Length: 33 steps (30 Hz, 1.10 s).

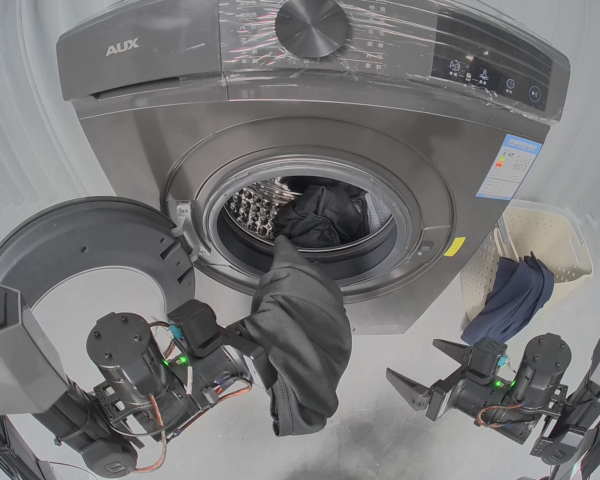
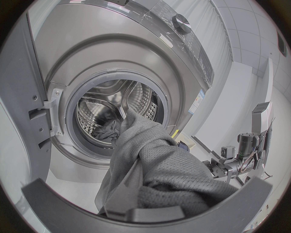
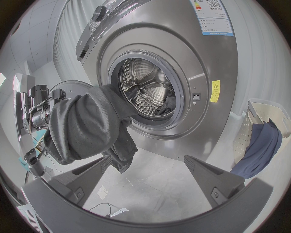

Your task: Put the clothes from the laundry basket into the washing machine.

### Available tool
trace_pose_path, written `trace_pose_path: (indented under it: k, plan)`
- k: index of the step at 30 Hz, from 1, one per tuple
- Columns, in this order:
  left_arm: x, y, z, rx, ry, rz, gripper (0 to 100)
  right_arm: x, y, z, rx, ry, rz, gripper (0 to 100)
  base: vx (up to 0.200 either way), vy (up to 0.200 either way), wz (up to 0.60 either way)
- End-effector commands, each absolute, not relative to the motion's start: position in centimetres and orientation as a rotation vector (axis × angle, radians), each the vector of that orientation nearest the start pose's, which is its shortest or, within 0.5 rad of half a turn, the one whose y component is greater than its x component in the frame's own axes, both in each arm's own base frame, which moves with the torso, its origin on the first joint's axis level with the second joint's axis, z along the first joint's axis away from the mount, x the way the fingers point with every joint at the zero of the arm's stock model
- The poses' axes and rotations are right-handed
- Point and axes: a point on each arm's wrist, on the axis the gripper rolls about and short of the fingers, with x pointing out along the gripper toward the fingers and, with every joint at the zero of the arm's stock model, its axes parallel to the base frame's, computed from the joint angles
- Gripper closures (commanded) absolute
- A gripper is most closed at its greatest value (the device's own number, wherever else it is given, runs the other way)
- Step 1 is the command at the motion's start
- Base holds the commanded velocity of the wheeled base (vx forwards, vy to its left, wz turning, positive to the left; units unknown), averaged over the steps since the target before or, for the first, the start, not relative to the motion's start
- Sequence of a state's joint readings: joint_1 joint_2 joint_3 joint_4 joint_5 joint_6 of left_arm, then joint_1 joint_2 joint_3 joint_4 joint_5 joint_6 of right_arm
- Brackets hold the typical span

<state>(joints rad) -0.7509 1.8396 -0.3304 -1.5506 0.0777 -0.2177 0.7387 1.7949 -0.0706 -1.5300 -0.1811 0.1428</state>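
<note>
In front of the grey front-loading washing machine (image 1: 375, 131), count: 1 machine, 1 basket, 3 garments, 2 grippers.

- Round door (image 1: 81, 244) swung fully open to the robot's left; steel perforated drum (image 1: 253, 209) exposed.
- Crumpled black garment (image 1: 319, 215) lies inside the drum, low and near the front.
- Dark grey mesh garment (image 1: 303, 337) is clamped in the left gripper (image 1: 253, 359), bunched over the fingers. Its upper end reaches over the rim of the opening next to the black one; can't tell if they touch. The lower end hangs free above the floor.
- Navy blue garment (image 1: 515, 300) is draped over the rim of the cream perforated plastic laundry basket (image 1: 562, 244), just beside the machine on the robot's right.

Arms: the left arm is low and left of the opening, pointed at the drum. The right gripper (image 1: 410, 357) is low and right, near the basket, fingers spread, holding nothing.

Per view: the head view gives the round dial (image 1: 311, 25) under plastic film. The right wrist view gives the yellow sticker (image 3: 215, 91) beside the opening. The left wrist view looks past the grey cloth into the drum, with the right gripper well apart behind it.
</note>
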Motion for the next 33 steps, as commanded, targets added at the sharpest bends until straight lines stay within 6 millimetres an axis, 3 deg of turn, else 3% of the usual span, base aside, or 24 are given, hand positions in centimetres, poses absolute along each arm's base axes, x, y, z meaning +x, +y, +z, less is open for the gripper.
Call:
trace_pose_path:
  k: [1,12,33]
  plan:
    - [19.8,-18.3,12.0,-0.221,0.048,-0.674,100,16.2,14.3,8.8,0.051,0.216,0.546,0,0.200,0.000,0.00]
    - [19.3,-18.6,11.8,-0.214,0.061,-0.694,100,15.9,14.5,8.8,0.049,0.220,0.560,0,0.200,0.000,0.00]
    - [18.5,-19.0,11.1,-0.194,0.093,-0.718,100,14.8,15.5,8.8,0.042,0.224,0.627,0,0.000,0.000,0.00]
